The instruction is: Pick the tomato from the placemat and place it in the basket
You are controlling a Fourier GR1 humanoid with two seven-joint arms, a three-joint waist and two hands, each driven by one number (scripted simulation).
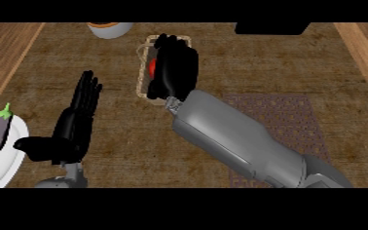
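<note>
The tomato (pixel 152 67) shows only as a red sliver at the left edge of my right hand (pixel 174 70), and it sits over the inside of the basket (pixel 141 70), whose woven rim frames my hand on the left and at the top. My fingers are curled round the tomato and hide most of it, so I cannot tell whether it already touches the basket floor or hangs just above it. The placemat (pixel 287 117) lies well to the right, under my forearm, with nothing on it that I can see.

I judge the step in hand to be the release. To do it well I should keep my wrist low over the middle of the basket, let the fingers spread slowly so the round fruit settles rather than rolls, and only then lift straight up, clear of the rim, so I do not catch the wicker edge and shift the basket.

My left hand (pixel 75 122) rests open near the lower left, fingers straight and pointing up. Beside it, at the left edge, a white plate (pixel 10 158) carries what looks like an eggplant (pixel 6 122). A bowl (pixel 110 29) stands near the counter's far edge, left of the basket.
</note>
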